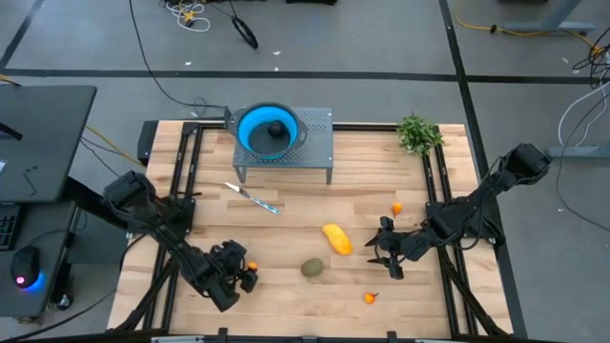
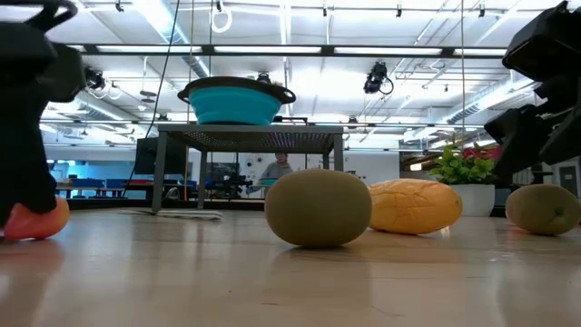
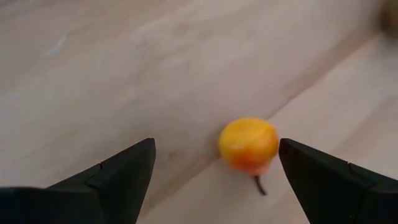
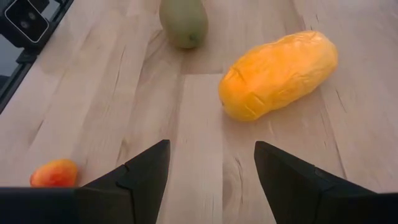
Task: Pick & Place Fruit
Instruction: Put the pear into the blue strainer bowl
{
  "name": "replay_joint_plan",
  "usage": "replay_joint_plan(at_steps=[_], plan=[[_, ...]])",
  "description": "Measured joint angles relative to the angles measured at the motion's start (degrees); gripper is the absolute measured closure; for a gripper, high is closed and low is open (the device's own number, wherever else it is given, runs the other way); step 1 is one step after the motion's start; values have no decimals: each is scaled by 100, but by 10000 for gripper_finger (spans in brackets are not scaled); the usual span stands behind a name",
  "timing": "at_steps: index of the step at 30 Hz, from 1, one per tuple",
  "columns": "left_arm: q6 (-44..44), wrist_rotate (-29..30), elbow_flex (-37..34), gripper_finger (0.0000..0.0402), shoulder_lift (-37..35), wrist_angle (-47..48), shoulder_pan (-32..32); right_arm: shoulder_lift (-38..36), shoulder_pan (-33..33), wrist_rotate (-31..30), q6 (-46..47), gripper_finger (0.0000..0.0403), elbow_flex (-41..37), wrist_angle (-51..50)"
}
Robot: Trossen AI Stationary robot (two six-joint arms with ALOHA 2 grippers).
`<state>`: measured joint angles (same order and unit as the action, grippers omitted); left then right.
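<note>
The open left gripper (image 3: 214, 171) straddles the small round orange fruit (image 3: 248, 145); the open right gripper (image 4: 211, 165) faces the yellow oblong fruit (image 4: 280, 74), lying crosswise just ahead.

the wooden table (image 1: 305, 305) stands on a grey floor (image 1: 381, 38) crossed by dark lines. beyond the table's far edge, black and yellow cables (image 1: 205, 14) trail over the floor. to the left of the table sits a black desk (image 1: 43, 133) with a computer mouse (image 1: 24, 267) glowing blue. seen level across the table, a wide hall opens behind it, with long ceiling lights (image 2: 172, 23) on white beams, blue furniture (image 2: 82, 186) at the left, and a person (image 2: 277, 168) in the distance.
</note>
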<state>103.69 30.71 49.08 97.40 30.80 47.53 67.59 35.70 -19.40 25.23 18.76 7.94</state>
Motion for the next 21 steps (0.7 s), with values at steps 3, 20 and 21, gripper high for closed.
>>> replay_joint_plan(at_steps=[3,20,21], plan=[[-40,39,22,52,190,-74,7,0,0,2,0,158,-1,0],[412,-206,503,74,390,598,48,0,0,2,-20,158,0,-6],[412,-202,503,82,392,610,48,0,0,2,-20,158,-1,-6]])
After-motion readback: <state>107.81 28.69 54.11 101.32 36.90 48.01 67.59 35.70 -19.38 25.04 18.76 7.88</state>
